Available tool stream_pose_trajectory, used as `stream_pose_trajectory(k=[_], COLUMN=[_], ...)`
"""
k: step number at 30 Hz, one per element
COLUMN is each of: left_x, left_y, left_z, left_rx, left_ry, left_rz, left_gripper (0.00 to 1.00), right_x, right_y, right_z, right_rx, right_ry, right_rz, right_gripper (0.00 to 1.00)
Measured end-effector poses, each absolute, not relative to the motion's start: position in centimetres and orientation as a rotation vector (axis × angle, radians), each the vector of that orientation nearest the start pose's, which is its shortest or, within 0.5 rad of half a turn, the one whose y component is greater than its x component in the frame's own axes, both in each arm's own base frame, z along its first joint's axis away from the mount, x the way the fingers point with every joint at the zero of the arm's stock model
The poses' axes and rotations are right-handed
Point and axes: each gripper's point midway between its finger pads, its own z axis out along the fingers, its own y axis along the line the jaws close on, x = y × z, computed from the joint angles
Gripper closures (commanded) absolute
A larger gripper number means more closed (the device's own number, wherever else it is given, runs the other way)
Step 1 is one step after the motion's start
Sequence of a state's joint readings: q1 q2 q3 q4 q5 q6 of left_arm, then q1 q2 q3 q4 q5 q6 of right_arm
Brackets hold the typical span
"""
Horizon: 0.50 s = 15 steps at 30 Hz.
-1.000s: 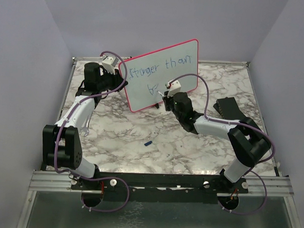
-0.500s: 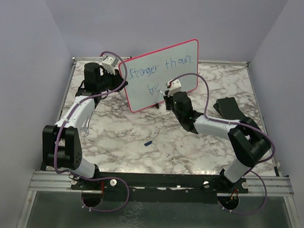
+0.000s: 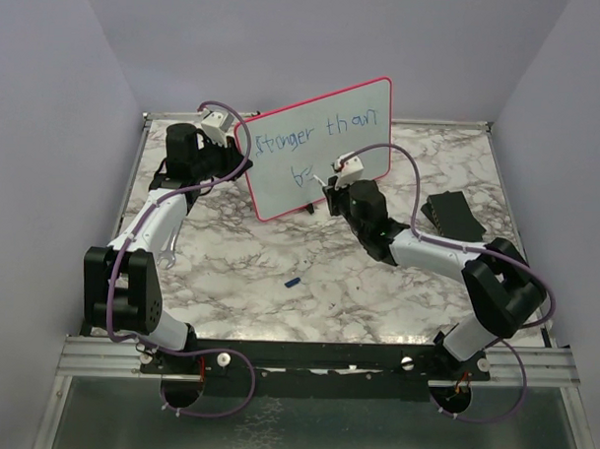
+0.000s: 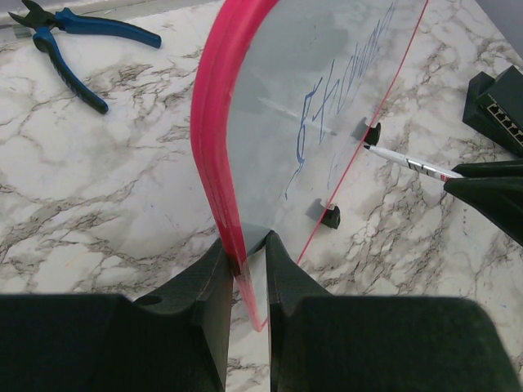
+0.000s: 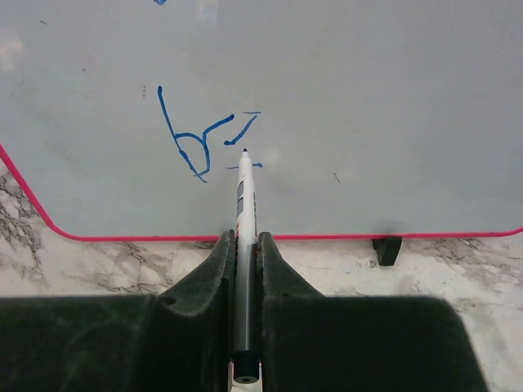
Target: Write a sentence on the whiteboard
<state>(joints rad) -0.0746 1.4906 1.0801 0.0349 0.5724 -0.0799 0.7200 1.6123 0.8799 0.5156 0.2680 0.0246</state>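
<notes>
The whiteboard (image 3: 281,194) stands tilted on the marble table, pink-red frame, two black feet. The sentence (image 3: 318,134) is in blue, its first row reading "Stronger than". A second row (image 5: 196,143) holds a few blue strokes like "br". My left gripper (image 4: 248,253) is shut on the board's left edge (image 4: 214,163); it also shows in the top view (image 3: 241,153). My right gripper (image 5: 243,241) is shut on a white marker (image 5: 244,192). The marker's tip is a little off the board, just right of the second-row strokes. The right gripper also shows in the top view (image 3: 328,191).
Blue-handled pliers (image 4: 73,41) lie behind the board. A small blue cap (image 3: 292,281) lies on the table in front. A black block (image 3: 450,212) lies to the right, beside my right arm. One board foot (image 5: 387,249) stands right of the marker.
The right arm has shifted a little to the right and the marker has added strokes to the second row. The left arm and the board have not moved.
</notes>
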Motion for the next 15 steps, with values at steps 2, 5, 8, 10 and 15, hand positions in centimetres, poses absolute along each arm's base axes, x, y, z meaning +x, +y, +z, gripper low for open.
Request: stream_pose_trajectory(k=[2, 5, 8, 10, 15], left_x=[42.8, 42.8, 42.7, 42.7, 42.7], left_y=[-13.0, -13.0, -13.1, -13.1, -13.2], left_z=[21.4, 21.4, 21.4, 21.4, 21.4], left_rx=[0.375, 0.376, 0.378, 0.380, 0.383], left_ry=[1.903, 1.903, 1.902, 1.901, 1.900], left_rz=[-0.658, -0.658, -0.658, -0.656, -0.657], left_gripper=[0.95, 0.95, 0.95, 0.95, 0.95], right_x=[39.2, 39.1, 39.0, 39.0, 39.3], right_y=[28.3, 28.2, 28.0, 27.7, 26.5], right_z=[16.9, 17.7, 18.4, 18.9, 19.8], right_rx=[-0.420, -0.407, -0.392, -0.383, -0.351], right_ry=[1.731, 1.719, 1.709, 1.706, 1.708], right_rz=[0.300, 0.304, 0.307, 0.306, 0.313], right_gripper=[0.99, 0.99, 0.99, 0.99, 0.99])
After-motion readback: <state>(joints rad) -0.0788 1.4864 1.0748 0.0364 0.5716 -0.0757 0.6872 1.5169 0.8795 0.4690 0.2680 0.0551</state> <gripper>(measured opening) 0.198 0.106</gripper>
